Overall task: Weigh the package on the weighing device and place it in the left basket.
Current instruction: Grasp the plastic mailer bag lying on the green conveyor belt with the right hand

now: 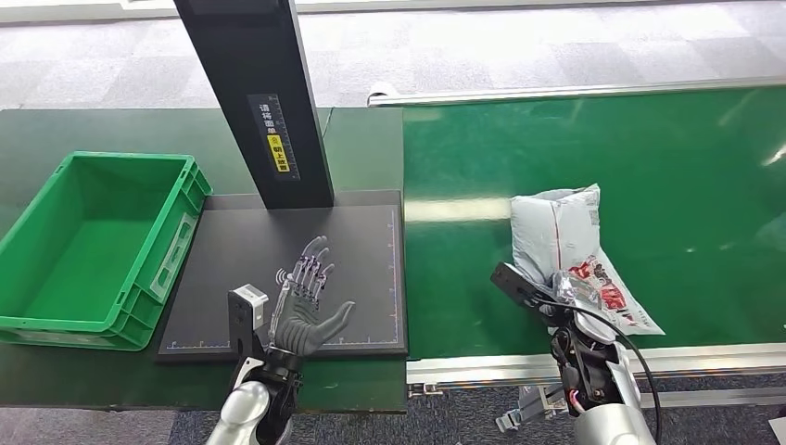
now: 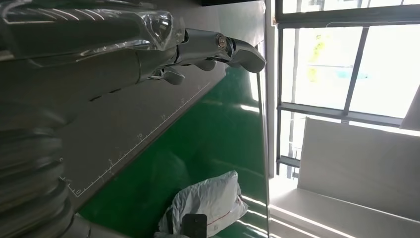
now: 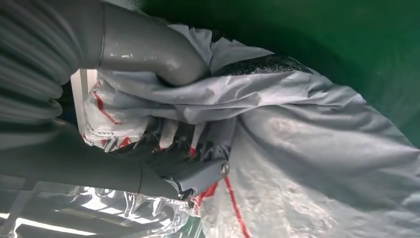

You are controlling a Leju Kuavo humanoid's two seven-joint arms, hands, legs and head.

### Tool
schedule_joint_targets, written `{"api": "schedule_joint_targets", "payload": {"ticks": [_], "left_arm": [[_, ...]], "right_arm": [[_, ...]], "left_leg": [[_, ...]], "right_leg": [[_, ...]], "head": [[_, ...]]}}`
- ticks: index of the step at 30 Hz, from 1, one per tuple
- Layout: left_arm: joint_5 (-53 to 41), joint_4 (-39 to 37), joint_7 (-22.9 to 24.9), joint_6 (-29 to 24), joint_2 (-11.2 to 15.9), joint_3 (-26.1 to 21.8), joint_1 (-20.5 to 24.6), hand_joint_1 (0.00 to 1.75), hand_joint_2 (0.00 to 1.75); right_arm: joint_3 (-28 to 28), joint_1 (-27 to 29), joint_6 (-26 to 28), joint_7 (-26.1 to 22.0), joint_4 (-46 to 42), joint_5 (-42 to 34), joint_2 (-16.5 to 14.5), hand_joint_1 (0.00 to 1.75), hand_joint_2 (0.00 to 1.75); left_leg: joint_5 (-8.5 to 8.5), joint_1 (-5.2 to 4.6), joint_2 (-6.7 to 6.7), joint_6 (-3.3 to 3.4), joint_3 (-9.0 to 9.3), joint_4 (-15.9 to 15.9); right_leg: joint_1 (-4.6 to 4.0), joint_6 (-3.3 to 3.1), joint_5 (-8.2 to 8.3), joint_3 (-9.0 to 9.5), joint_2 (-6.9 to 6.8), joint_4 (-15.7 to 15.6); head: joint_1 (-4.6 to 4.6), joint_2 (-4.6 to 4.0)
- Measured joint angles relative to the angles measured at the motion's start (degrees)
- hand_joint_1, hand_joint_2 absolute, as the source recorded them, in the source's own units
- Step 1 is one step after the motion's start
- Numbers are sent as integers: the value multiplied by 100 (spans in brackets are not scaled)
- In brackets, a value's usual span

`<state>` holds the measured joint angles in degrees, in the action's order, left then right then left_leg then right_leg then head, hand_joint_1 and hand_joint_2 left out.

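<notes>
Package (image 1: 565, 246), a soft grey poly mailer with red print, lies on the green conveyor belt (image 1: 686, 167) at right, near edge; right hand (image 1: 567, 298) grips its near end, thumb and fingers (image 3: 198, 173) bunching the film. Looks light, floppy and slick, so it will likely sag and slip; better a hold on the bulkier middle than on loose film. Left hand (image 1: 304, 301) is open, fingers spread, holding nothing, over the black weighing device (image 1: 371, 278) on the bench (image 1: 93, 130), with the green basket (image 1: 56, 320) at far left.
</notes>
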<state>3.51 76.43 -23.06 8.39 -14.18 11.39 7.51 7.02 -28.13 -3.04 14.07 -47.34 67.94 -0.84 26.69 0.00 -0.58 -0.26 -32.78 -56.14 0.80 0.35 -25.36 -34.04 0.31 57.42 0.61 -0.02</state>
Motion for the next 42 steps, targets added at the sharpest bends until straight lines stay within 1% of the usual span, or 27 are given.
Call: {"api": "schedule_joint_targets", "payload": {"ticks": [6, 9, 11, 13, 19, 24, 28, 33, 37, 40, 42], "left_arm": [[3, 2, -1, 36, 1, -12, -24, 0, 175], [2, 8, -25, 51, 3, -40, -49, 0, 175], [-2, 17, -75, 50, 10, -65, -74, 0, 175], [-14, 49, -147, 30, 21, -96, -115, 0, 175], [-103, 200, -333, -93, 26, -178, -231, 0, 175], [-254, 304, -547, -408, 28, -243, -260, 0, 175], [-415, 398, -737, -859, 30, -275, -270, 0, 175], [-357, 592, -891, -1343, 50, -379, -276, 0, 175], [-221, 716, -941, -1443, 83, -478, -291, 0, 175], [-191, 768, -975, -1503, 99, -518, -311, 0, 175], [-153, 793, -1031, -1641, 107, -553, -323, 0, 175]], "right_arm": [[-49, 92, 2, -51, -144, -37, -38, 175, 175], [-90, 139, 117, -208, -254, -148, -76, 175, 175], [-107, 170, 343, -400, -374, -282, -120, 175, 175], [-110, 197, 681, -650, -560, -500, -188, 175, 175], [-106, 321, 1588, -1414, -1382, -1250, -421, 175, 175], [-248, 534, 2139, -2104, -2082, -1527, -563, 175, 175], [-578, 642, 2335, -2569, -2452, -1468, -625, 175, 175], [-1259, 644, 2450, -3029, -2552, -950, -640, 175, 175], [-1768, 607, 2475, -3179, -2497, -825, -646, 175, 175], [-1962, 572, 2476, -3228, -2447, -857, -646, 175, 175], [-2049, 527, 2475, -3280, -2393, -941, -647, 175, 175]], "left_leg": [[0, 0, 0, 0, -1, 1], [0, 0, 0, 0, -3, 1], [0, 0, 1, 0, -3, 1], [0, 0, 2, 0, -3, 1], [0, 0, 1, 0, -4, 1], [0, 0, 0, -1, -7, 2], [0, 0, 1, -1, -8, 2], [0, 2, 2, -1, -7, 3], [0, 2, 1, -1, -8, 3], [0, 2, 1, -1, -10, 3], [0, 2, 1, -1, -13, 3]], "right_leg": [[0, 0, 0, -1, 0, 0], [0, 0, 0, -1, 0, 0], [0, 0, 0, -2, 0, 0], [0, 0, 0, -4, 1, 0], [-1, 0, 0, -6, 1, 0], [-1, 0, -1, -6, 0, 0], [-1, 0, -1, -7, 0, 0], [-3, 0, -1, -6, 1, 1], [-4, -2, -2, -7, -1, 1], [-4, -2, -2, -7, -1, 1], [-3, -2, -2, -7, -1, 1]], "head": [[0, 0], [-1, 0], [-1, 0], [0, 0], [0, 0], [0, 0], [-1, 0], [0, 0], [-1, 0], [-1, 0], [-1, 0]]}}
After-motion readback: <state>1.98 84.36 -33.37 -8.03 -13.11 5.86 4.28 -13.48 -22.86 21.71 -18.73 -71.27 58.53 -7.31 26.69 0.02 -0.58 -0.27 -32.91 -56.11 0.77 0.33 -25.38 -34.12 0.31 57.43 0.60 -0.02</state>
